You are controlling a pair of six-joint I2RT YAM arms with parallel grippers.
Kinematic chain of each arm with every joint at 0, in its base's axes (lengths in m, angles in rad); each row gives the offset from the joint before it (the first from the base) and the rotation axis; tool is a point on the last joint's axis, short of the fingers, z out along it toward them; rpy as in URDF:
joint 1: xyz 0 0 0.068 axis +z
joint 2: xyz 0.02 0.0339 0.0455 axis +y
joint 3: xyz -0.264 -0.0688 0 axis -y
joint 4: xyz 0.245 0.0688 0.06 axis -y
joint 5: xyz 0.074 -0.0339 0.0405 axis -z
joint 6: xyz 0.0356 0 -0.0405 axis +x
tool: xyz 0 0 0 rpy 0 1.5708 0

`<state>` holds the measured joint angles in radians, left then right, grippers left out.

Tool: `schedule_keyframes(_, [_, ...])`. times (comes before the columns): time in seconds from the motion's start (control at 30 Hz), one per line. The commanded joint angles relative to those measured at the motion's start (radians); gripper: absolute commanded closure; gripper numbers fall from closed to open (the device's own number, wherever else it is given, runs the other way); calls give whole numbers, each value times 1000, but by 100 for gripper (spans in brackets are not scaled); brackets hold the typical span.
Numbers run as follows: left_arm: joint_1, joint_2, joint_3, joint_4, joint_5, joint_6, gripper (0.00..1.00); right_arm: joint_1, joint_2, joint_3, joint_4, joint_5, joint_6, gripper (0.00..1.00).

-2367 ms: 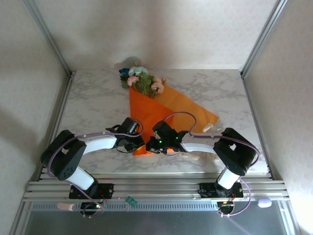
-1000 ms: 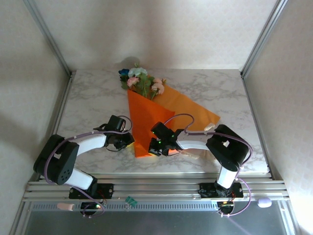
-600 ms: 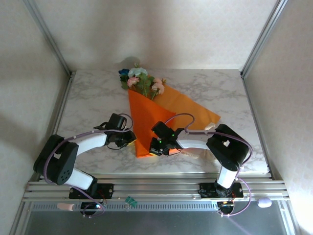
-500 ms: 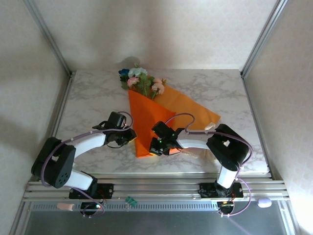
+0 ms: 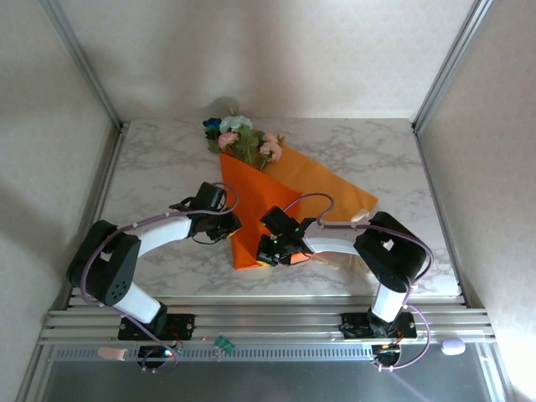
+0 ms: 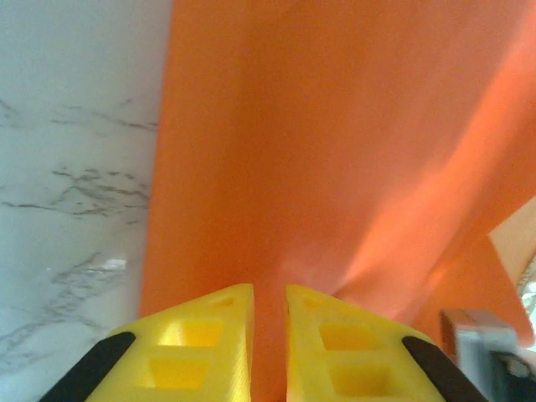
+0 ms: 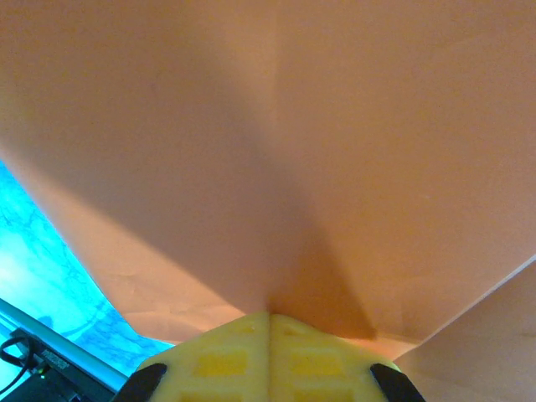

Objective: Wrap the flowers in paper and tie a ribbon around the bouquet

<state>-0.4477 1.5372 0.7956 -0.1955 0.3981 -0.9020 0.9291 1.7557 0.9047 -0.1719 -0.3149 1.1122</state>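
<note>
**A:** Paper first. Where did it lie for you?

**B:** The paper (image 5: 255, 197) lay on the marble table (image 5: 159, 176), mid-frame in the overhead view. One flap was folded over the stems into a narrow wedge, and the other was spread flat toward the right of the frame. The flowers (image 5: 243, 138) stuck out of its wide end, upper centre-left.

**A:** And its long axis?

**B:** It ran from the blooms down the frame to a point near the table's lower edge, almost straight toward the arm bases.

**A:** Which arm was nearer?

**B:** Both sat at the narrow lower end. My right gripper (image 5: 270, 249) was on the wedge's lower end, jaws pressed together on the paper, with creases fanning out from its tips in its wrist view. My left gripper (image 5: 228, 224) was at the wedge's left edge, a little higher in the frame, with the sheet ahead of it. Its fingers stood nearly together with a thin slit between them. I could not tell whether a layer sat in that slit.

**A:** So the next fold?

**B:** I judged the spread flap had to come leftward across that axis. The right arm was the nearer one.
</note>
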Motion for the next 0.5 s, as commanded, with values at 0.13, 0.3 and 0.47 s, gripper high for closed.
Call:
schedule_keyframes(0.13, [-16,-97,-64,-36,22,-154,90,-16,22,-4,-153,56,-20,100])
schedule_keyframes(0.3, [-25,-49,-121,57,110,-189,92,-15,19,7,-165,59,-29,100])
schedule_keyframes(0.47, [-17,57,-81,72,85,-145,92,-14,25,11,-168,58,-32,100])
